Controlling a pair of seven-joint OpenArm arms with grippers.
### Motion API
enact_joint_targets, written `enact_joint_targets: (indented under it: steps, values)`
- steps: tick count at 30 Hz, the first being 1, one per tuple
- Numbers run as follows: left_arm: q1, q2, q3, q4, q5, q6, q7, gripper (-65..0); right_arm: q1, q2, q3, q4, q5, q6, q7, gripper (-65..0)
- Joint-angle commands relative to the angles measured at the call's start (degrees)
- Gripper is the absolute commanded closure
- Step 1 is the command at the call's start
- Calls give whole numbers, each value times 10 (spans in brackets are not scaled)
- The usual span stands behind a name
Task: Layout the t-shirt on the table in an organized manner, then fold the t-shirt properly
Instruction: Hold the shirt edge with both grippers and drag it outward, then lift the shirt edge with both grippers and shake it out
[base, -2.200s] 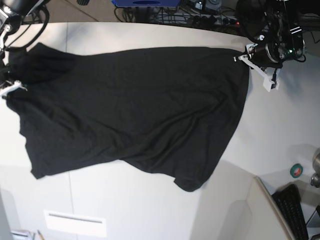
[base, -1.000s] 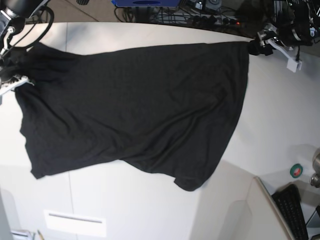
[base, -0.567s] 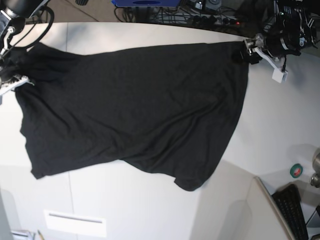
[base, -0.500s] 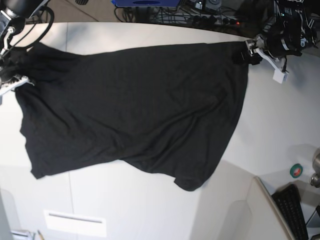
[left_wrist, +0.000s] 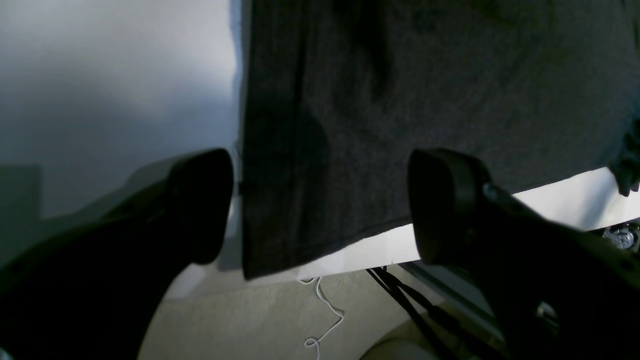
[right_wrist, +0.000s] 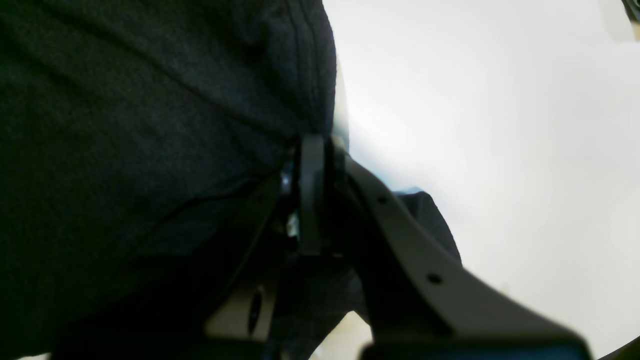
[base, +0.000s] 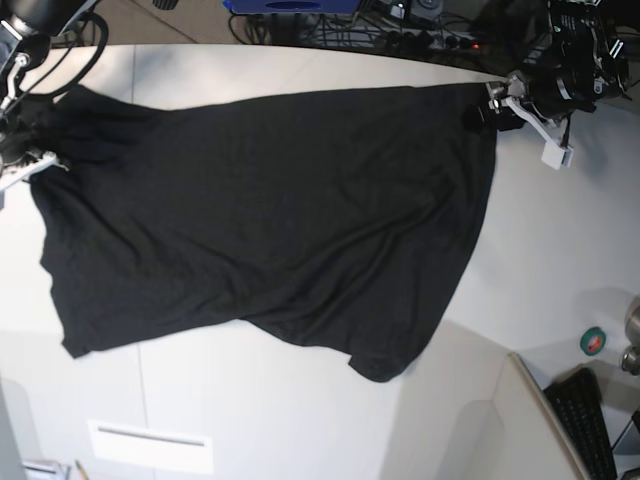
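Observation:
The black t-shirt (base: 270, 220) lies spread, plain side up, across the white table (base: 560, 250), with wrinkles toward its lower right. My left gripper (base: 497, 108) hangs open at the shirt's far right corner. In the left wrist view its two dark fingers (left_wrist: 200, 200) stand wide on either side of the shirt's hem corner (left_wrist: 300, 210), which lies at the table's edge (left_wrist: 370, 250). My right gripper (base: 22, 160) is at the far left, shut on the shirt. The right wrist view shows its tips (right_wrist: 312, 155) pinching a bunched hem of dark fabric (right_wrist: 150, 125).
A green tape roll (base: 593, 341), a metal object (base: 632, 345) and a black keyboard (base: 590, 425) sit at the lower right beyond a raised edge. Cables (base: 420, 35) run behind the table. A white label (base: 150, 445) lies near the front left.
My left gripper, shut earlier, has opened at the shirt's top right corner. The right gripper and the shirt have barely moved.

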Motion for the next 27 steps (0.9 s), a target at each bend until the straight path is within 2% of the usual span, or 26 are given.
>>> enact_joint_targets:
  steps: [1, 5, 16, 17, 18, 21, 27]
  values:
    - [18, 3, 17, 2, 40, 13, 45, -525, 5, 10, 2, 9, 5, 0, 12, 0]
    - [17, 3, 56, 6, 42, 13, 44, -525, 16, 9, 2, 9, 4, 0, 12, 0]
    - [16, 3, 58, 6, 41, 13, 44, -520, 16, 10, 6, 9, 4, 0, 12, 0]
    - [16, 3, 58, 6, 41, 13, 44, -505, 16, 10, 5, 9, 4, 0, 12, 0]
    - [16, 3, 58, 6, 42, 13, 44, -472, 16, 10, 3, 9, 4, 0, 12, 0]
    - [15, 3, 61, 6, 43, 13, 44, -299, 16, 9, 2, 9, 4, 0, 12, 0]
    - [15, 0, 58, 6, 43, 13, 44, -28, 16, 9, 4, 9, 4, 0, 12, 0]
